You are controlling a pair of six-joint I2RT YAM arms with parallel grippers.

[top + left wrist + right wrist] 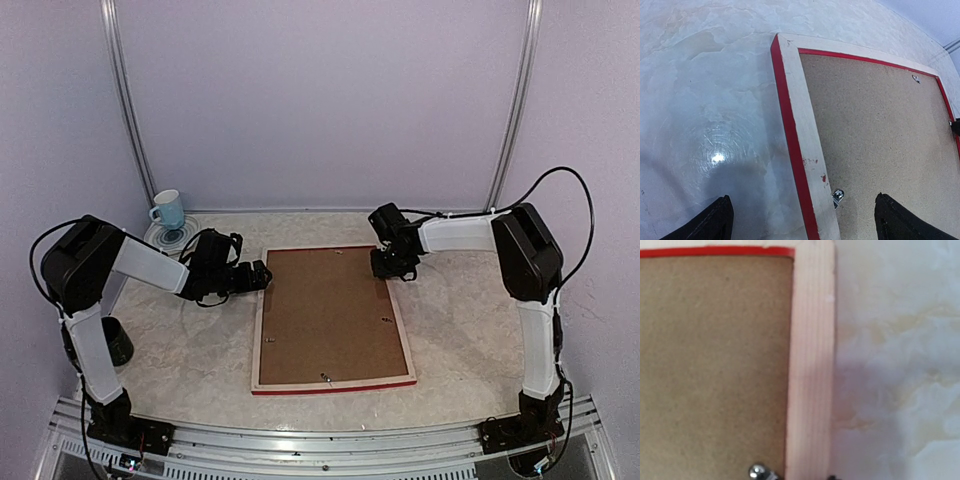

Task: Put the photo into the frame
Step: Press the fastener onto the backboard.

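The frame (261,325) lies face down on the surface (190,345), board (335,315) inside; no photo shows; your left claw (260,277) is wide open by its left bar; whether your right claw (393,268) grips, I cannot tell; you seem busy with the clip (759,471); turn it gently next.

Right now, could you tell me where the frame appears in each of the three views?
Top external: the frame lies flat at the centre of the picture, brown back up.
Left wrist: the frame fills the right half, one corner at top centre.
Right wrist: the frame fills the left part, a pale bar upright at centre.
Shared landmark: the brown board inside the frame shows in all three.
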